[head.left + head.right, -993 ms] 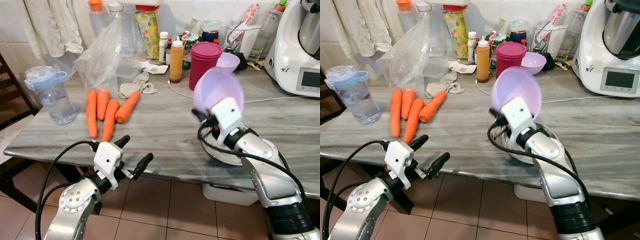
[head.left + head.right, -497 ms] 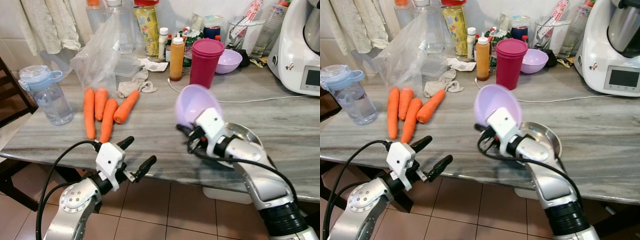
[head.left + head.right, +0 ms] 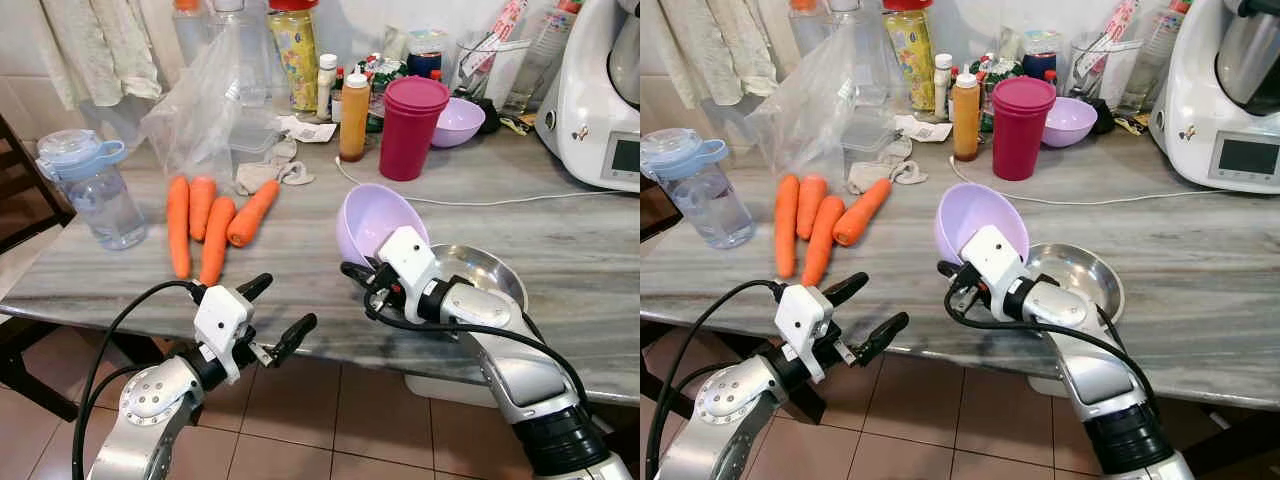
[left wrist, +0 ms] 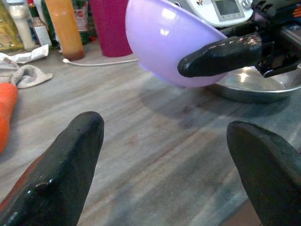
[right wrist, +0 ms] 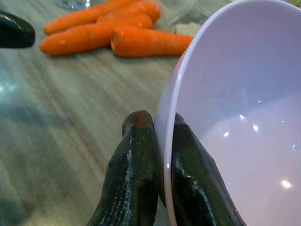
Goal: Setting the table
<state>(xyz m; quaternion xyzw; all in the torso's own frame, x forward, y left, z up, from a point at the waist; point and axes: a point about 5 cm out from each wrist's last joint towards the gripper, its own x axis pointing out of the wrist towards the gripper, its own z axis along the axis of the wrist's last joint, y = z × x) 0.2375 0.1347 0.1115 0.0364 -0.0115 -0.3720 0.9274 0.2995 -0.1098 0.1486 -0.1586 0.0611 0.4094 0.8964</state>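
Note:
A lilac plastic bowl hangs tilted just over the grey marble tabletop, with its opening facing me. My right gripper is shut on its near rim, one finger inside and one outside. Right beside the bowl, on its right, a stainless steel bowl rests on the table. My left gripper is open in front of the table's near edge, below the carrots, with nothing between its fingers. In the left wrist view the lilac bowl and the steel bowl lie ahead.
Several carrots lie left of centre, by a water bottle and a clear plastic bag. At the back stand a magenta tumbler, a second lilac bowl, an orange bottle and a white kitchen machine. A white cable crosses the table.
My right gripper has carried the lilac bowl down and to the left, from above the steel bowl to low over the table beside it. The left gripper has stayed open.

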